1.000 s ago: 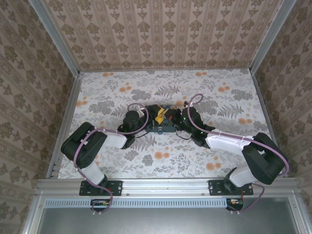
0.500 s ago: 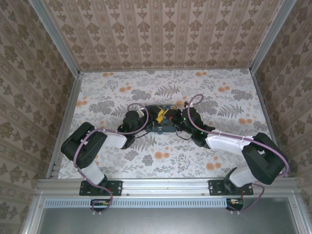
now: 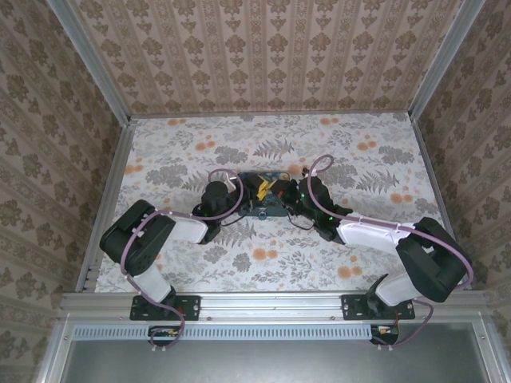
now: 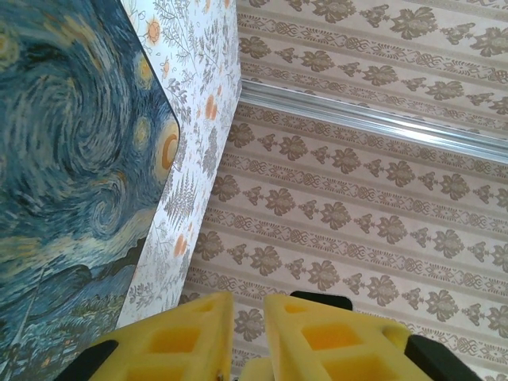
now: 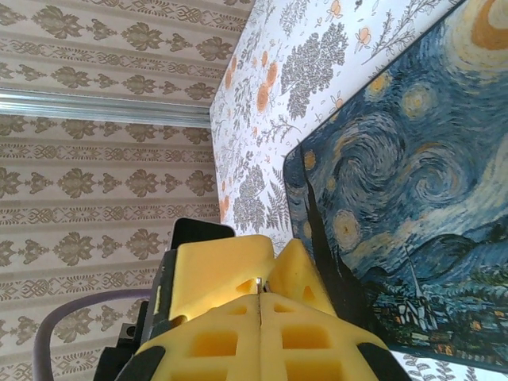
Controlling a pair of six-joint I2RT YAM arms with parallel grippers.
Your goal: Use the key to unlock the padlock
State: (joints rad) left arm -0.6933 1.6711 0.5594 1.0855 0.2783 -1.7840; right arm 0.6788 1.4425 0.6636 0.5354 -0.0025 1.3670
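- Top external: on the floral-patterned tabletop (image 3: 279, 263), the left gripper (image 3: 242, 189) and the right gripper (image 3: 286, 194) close in from either side on a square box with a blue-and-yellow starry-night picture (image 3: 271, 204). The tiny dark teal padlock is too small to pick out among them.
- Left wrist: the yellow foam fingers (image 4: 182, 341) stand slightly parted. Wallpaper shows through the gap, with another yellow fingertip low between them. The painted lid lies close alongside.
- Right wrist: the yellow fingers (image 5: 214, 278) are pressed pad to pad. A pale glint at their seam is too small to identify. The box corner is just beside them.
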